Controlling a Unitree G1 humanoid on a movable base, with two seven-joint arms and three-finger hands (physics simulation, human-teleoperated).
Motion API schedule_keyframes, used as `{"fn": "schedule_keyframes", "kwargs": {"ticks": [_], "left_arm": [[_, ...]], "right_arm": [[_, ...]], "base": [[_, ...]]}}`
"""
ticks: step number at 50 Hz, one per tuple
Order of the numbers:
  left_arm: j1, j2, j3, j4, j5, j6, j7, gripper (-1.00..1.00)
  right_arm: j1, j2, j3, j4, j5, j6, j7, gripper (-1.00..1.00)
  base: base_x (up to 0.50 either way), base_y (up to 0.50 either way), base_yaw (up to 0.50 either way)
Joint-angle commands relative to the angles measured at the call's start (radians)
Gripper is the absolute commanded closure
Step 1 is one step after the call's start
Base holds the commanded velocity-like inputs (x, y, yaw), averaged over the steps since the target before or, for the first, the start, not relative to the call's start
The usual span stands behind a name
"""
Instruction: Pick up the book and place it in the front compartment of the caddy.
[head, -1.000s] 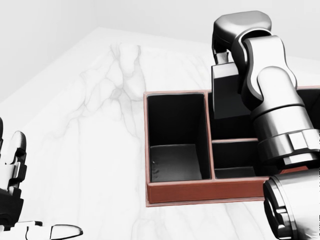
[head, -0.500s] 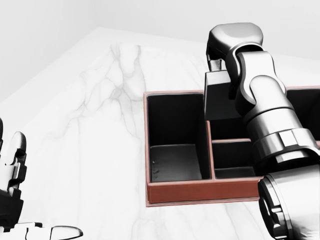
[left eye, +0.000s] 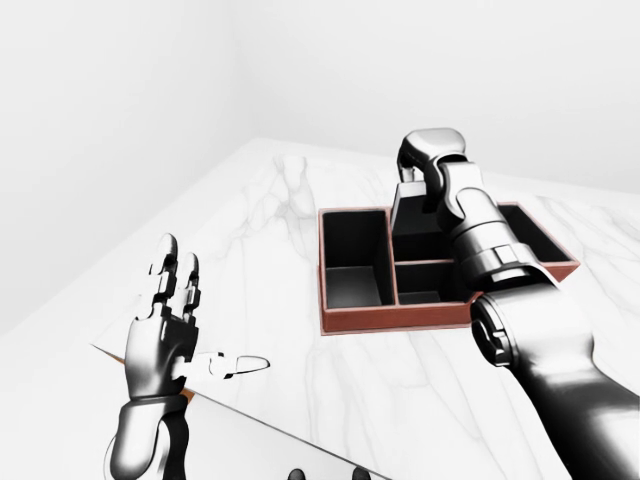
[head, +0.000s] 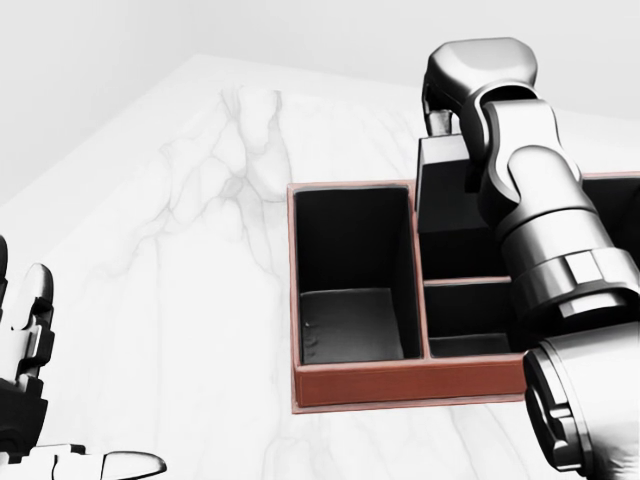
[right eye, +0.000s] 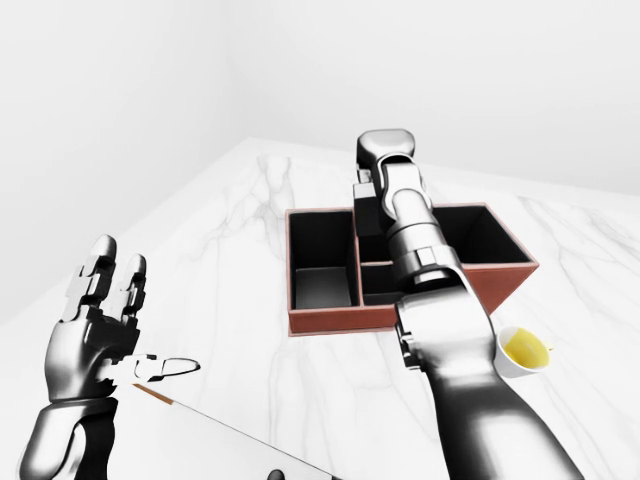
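Your right arm (left eye: 520, 330) blocks much of what matters: in the head view its forearm covers the right part of the caddy (head: 400, 382), so you cannot see those compartments whole. In the right-eye view 1 small white cup (right eye: 522, 352) with yellow inside sits just right of your right forearm, near the caddy's lower right corner and apart from it. Below your left hand (left eye: 165, 330), 1 thin flat edge with an orange tip (right eye: 160, 398) runs toward the bottom of the eye views; you cannot tell what it is.

There is 1 caddy, a reddish-brown box with black insides on the white marble table (head: 180, 250). The eye views show 4 compartments open to sight: 1 tall one on the left, 2 smaller ones stacked beside it, and 1 more on the right, beyond your arm. The left compartment and the lower middle one look empty.

The 1 book (head: 445, 190), a dark slab, stands upright just under your right hand (head: 450, 120), over the upper middle compartment beside the divider. Your right hand's fingers sit against the book's top edge, clamped on it as far as the views show. Your left hand is raised well to the left of the caddy, fingers spread apart, holding nothing.
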Motion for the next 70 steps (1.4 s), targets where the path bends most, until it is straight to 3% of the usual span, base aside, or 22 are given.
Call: {"fn": "schedule_keyframes", "kwargs": {"ticks": [1,51,70], "left_arm": [[-0.024,-0.001,-0.001,0.051,0.005,0.000,0.014,-1.00],[-0.019,-0.003,-0.011,0.056,0.015,0.000,0.014,-1.00],[-0.020,-0.002,-0.007,0.054,0.011,0.000,0.012,-1.00]], "right_arm": [[-0.040,-0.009,0.000,0.047,-0.010,0.000,-0.038,1.00],[-0.046,-0.019,0.002,0.217,0.071,0.000,-0.210,1.00],[-0.027,-0.004,0.028,0.250,0.054,0.000,-0.218,1.00]], "base": [[0.00,0.00,0.00],[0.00,0.00,0.00],[0.00,0.00,0.00]]}}
